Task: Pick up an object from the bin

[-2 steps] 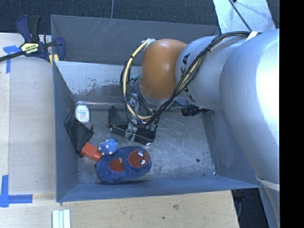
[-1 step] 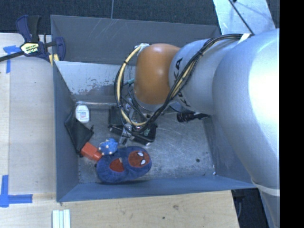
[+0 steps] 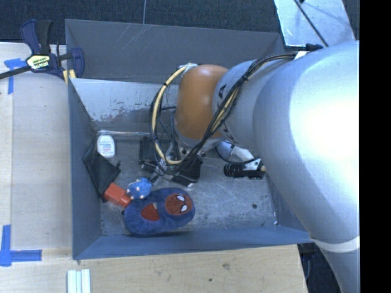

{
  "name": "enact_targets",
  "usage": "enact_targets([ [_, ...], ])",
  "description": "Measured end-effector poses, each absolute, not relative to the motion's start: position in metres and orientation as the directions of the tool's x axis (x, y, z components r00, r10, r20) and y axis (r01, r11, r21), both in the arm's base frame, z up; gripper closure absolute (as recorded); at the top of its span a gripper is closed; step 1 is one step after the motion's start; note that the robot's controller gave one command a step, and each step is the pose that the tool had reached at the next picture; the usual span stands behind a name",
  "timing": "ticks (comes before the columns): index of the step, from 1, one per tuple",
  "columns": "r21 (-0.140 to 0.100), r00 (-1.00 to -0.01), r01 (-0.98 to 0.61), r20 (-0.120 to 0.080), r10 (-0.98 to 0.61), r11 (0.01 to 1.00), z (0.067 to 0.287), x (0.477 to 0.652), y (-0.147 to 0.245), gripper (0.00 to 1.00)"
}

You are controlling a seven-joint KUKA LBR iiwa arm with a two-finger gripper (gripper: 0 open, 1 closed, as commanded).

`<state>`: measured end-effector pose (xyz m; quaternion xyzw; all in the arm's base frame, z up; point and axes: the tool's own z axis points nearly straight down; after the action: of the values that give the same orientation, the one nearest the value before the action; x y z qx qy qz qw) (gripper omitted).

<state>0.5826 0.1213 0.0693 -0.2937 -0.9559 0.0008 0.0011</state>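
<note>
Gripper (image 3: pixel 164 166) low mid-bin (image 3: pixel 183 47), opening cannot be told; small blue toy (image 3: pixel 139 189) just beside

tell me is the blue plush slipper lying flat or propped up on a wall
Lying flat: the blue plush slipper rests on the floor of the bin by the near wall, its red spider face turned up.

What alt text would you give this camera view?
The gripper hangs near the middle of the grey metal bin, close to a small blue plush toy and a blue plush slipper with red patches; an orange-red block lies beside them.
</note>
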Motion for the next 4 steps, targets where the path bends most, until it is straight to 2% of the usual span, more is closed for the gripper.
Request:
enact_targets([
  [1, -0.002, -0.828, 0.561, 0.001, 0.561, 0.828, 0.070, 0.583, 0.121, 0.00],
  [2, 0.000, -0.829, 0.560, 0.000, 0.560, 0.829, 0.070, 0.584, 0.122, 1.00],
  [4, -0.002, -0.829, 0.560, 0.002, 0.560, 0.829, 0.110, 0.582, 0.119, 1.00],
])
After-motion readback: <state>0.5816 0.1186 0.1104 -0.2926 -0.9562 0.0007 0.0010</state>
